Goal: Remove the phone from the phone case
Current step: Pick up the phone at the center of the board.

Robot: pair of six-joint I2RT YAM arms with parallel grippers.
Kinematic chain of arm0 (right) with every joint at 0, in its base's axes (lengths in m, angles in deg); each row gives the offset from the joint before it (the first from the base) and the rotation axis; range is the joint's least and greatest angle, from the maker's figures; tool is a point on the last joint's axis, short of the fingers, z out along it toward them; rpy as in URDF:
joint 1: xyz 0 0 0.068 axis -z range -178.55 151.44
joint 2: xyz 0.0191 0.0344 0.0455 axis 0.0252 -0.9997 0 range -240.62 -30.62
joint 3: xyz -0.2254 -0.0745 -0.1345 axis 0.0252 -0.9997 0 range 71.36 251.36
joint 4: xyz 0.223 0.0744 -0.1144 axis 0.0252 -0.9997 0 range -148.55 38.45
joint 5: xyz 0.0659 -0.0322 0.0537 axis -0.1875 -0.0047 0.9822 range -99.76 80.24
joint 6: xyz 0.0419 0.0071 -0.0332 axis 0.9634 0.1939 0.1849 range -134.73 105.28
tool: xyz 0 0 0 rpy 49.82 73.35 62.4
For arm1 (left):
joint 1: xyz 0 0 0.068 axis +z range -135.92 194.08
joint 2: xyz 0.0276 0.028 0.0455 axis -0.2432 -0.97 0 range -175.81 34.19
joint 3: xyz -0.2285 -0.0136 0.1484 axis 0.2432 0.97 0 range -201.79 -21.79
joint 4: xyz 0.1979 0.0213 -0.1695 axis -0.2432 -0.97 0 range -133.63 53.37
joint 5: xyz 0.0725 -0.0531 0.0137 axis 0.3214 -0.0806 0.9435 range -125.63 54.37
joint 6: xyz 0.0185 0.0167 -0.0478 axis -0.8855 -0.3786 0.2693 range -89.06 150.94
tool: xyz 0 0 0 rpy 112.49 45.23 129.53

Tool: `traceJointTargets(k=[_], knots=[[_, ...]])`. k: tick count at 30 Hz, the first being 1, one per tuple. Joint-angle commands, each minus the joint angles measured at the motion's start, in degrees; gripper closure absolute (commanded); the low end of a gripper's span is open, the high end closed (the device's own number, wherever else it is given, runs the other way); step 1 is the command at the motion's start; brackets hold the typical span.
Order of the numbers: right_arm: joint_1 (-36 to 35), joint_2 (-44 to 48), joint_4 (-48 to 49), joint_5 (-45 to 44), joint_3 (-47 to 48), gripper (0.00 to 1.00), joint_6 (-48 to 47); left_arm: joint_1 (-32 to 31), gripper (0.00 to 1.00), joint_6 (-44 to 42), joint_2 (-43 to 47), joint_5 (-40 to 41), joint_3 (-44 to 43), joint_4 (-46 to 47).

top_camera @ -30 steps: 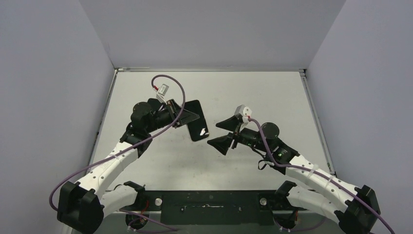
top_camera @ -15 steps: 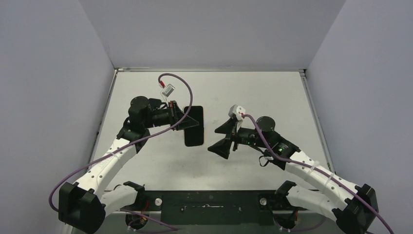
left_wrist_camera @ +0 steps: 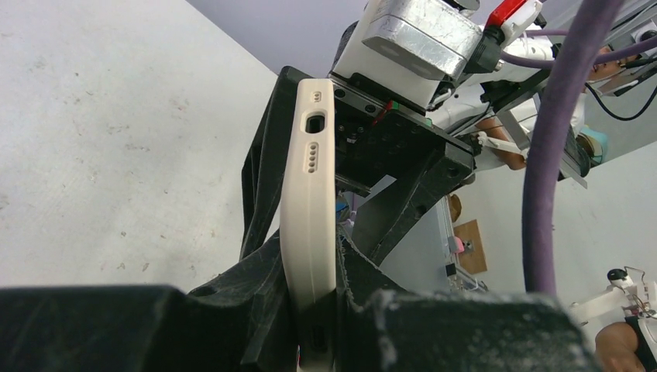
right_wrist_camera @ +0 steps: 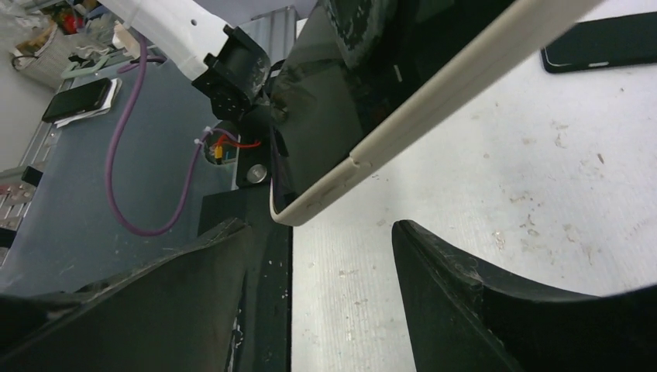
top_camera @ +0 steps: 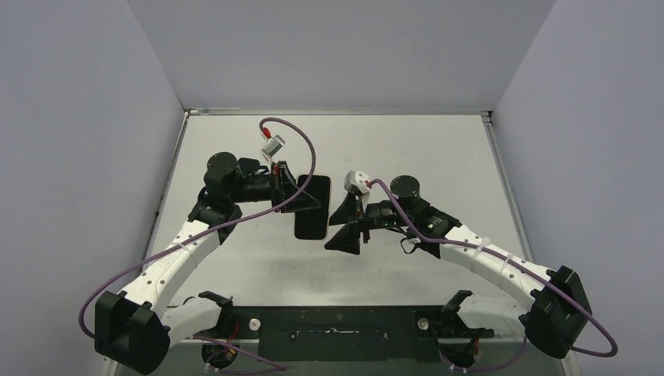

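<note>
The phone, black screen up, sits in a cream case and is held above the middle of the table. My left gripper is shut on it from the left. In the left wrist view the case's cream edge with its port holes runs up between my fingers. My right gripper is open, right beside the phone's right edge. In the right wrist view the cased phone hangs just above and ahead of the open gripper, not between the fingers.
The white table has walls on three sides. A flat black object lies on the table in the right wrist view. The black base rail runs along the near edge. Purple cables loop over both wrists.
My right gripper has moved left, up beside the phone. My left gripper has turned the phone and drawn it slightly toward the near edge and straighter, still holding it.
</note>
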Motion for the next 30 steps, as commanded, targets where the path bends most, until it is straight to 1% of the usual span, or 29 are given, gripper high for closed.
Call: traceJointTargets(k=[1,6,11,12,15,19,21,25,28,30], knots=[[-0.68,-1.13,5.76,4.85,3.79,0.35,-1.64,-0.23,1.00,-0.50,0.54,-2.54,-3.72,5.46],[-1.01,-2.73,6.74,5.95,4.63,0.41,-1.94,-0.65,1.00,-0.14,0.53,-2.80,-3.83,5.79],[-1.28,-3.90,7.42,6.81,5.06,0.53,-2.95,-1.11,1.00,0.38,0.36,-3.03,-3.78,6.54],[-1.29,-3.98,7.36,6.88,5.09,0.58,-3.55,-1.18,1.00,0.97,0.32,-3.14,-3.64,7.11],[-1.38,-4.19,6.18,7.45,5.31,0.68,-6.03,-1.36,1.00,3.33,0.36,-3.57,-3.20,9.65],[-1.76,-4.08,1.60,7.72,6.33,0.88,-13.24,-1.36,1.00,6.80,-0.34,-3.54,-3.72,10.67],[-2.03,-4.10,-0.62,7.35,6.99,0.94,-16.51,-1.36,1.00,8.33,-0.74,-3.68,-4.15,10.83],[-2.92,-5.02,-5.81,5.62,9.39,1.00,-23.24,-1.36,1.00,11.93,-1.63,-3.77,-4.49,11.91],[-3.18,-6.26,-12.88,3.65,12.56,1.00,-29.08,-1.40,1.00,15.35,-2.68,-3.45,-4.31,12.09],[-3.40,-6.88,-16.20,2.19,14.20,1.00,-32.69,-1.36,1.00,18.05,-3.12,-3.42,-3.72,14.49]])
